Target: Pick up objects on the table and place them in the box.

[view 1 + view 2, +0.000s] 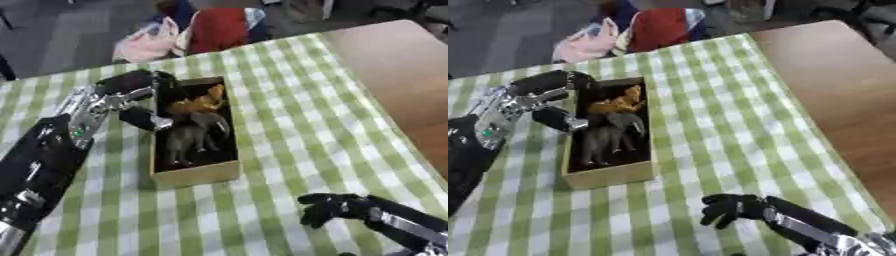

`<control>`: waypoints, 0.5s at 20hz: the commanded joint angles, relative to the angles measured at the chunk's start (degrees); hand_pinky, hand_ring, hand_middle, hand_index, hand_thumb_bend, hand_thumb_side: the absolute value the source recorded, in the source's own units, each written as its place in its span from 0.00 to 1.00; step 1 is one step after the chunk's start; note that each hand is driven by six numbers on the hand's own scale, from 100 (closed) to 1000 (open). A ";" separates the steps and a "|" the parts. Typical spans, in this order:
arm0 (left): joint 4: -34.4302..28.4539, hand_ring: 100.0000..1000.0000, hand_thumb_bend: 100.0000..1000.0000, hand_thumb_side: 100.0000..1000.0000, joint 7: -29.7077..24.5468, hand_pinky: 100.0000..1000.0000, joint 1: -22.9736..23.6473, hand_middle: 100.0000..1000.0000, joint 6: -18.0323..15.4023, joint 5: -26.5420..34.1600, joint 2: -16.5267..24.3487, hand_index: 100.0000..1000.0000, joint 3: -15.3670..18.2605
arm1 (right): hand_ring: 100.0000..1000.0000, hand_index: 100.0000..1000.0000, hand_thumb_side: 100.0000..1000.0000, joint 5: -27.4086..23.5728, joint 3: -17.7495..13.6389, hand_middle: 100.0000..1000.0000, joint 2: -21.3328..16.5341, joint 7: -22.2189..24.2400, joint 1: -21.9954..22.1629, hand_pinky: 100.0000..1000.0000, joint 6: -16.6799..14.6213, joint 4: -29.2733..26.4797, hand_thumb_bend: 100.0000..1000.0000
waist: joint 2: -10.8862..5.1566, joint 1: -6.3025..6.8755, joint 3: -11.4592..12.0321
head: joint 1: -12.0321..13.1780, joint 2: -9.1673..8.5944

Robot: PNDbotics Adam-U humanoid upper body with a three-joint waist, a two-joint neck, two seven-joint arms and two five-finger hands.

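Observation:
A tan cardboard box (198, 173) lies lengthwise on the green-checked tablecloth. Inside it sit a grey elephant-like toy animal (194, 134) and an orange-yellow toy animal (202, 101) toward the far end. My left hand (131, 95) hovers at the box's left rim near the far end, fingers relaxed and spread over the edge, thumb lower by the wall; nothing shows in it. My right hand (732, 208) hovers above the cloth at the near right, fingers stretched out to the left and empty.
The checked cloth (289, 125) covers most of the table; bare brown tabletop (398, 75) shows at the right. Beyond the far edge lie a pink bag (144, 44) and red fabric (219, 27) on the floor.

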 commanded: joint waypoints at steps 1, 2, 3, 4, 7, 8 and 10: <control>-2.37 0.69 0.26 0.65 -0.87 0.74 -0.55 0.72 0.26 3.32 2.68 0.82 0.92 | 1.00 0.93 0.33 -0.29 -0.47 0.76 -0.38 -0.13 -0.12 0.74 -0.16 -0.37 0.00 | -1.31 -0.50 0.47 | -0.35 0.17; -3.08 0.68 0.25 0.65 -1.19 0.74 -0.31 0.71 0.32 4.58 3.04 0.81 0.91 | 1.00 0.93 0.33 -0.35 -0.52 0.76 -0.38 -0.18 -0.05 0.74 -0.16 -0.36 0.00 | -1.42 -0.61 0.79 | -0.45 0.22; -3.86 0.68 0.24 0.64 -1.57 0.73 -0.05 0.71 0.45 5.91 3.41 0.81 0.87 | 1.00 0.93 0.33 -0.40 -0.58 0.76 -0.37 -0.23 0.05 0.74 -0.16 -0.36 0.00 | -1.51 -0.72 1.08 | -0.55 0.28; -4.97 0.67 0.22 0.63 -1.86 0.73 0.33 0.70 0.52 7.43 3.90 0.81 0.81 | 1.00 0.93 0.33 -0.44 -0.69 0.76 -0.38 -0.34 0.17 0.74 -0.15 -0.35 0.00 | -1.64 -0.87 1.50 | -0.70 0.37; -9.33 0.65 0.19 0.60 -2.73 0.73 1.99 0.69 1.21 12.51 5.68 0.80 0.48 | 1.00 0.93 0.33 -0.58 -1.03 0.76 -0.43 -0.80 0.56 0.74 -0.13 -0.44 0.00 | -2.02 -1.33 2.84 | -1.18 0.58; -11.09 0.65 0.17 0.59 -2.94 0.72 2.76 0.68 1.56 14.43 6.33 0.79 0.44 | 1.00 0.93 0.32 -0.64 -1.18 0.76 -0.43 -1.00 0.72 0.74 -0.11 -0.48 0.00 | -2.18 -1.55 3.49 | -1.41 0.68; -15.06 0.64 0.15 0.57 -3.32 0.72 4.63 0.67 2.54 18.53 7.73 0.78 0.45 | 1.00 0.93 0.32 -0.79 -1.50 0.76 -0.48 -1.49 1.00 0.74 -0.09 -0.61 0.00 | -2.48 -1.95 4.78 | -1.76 0.88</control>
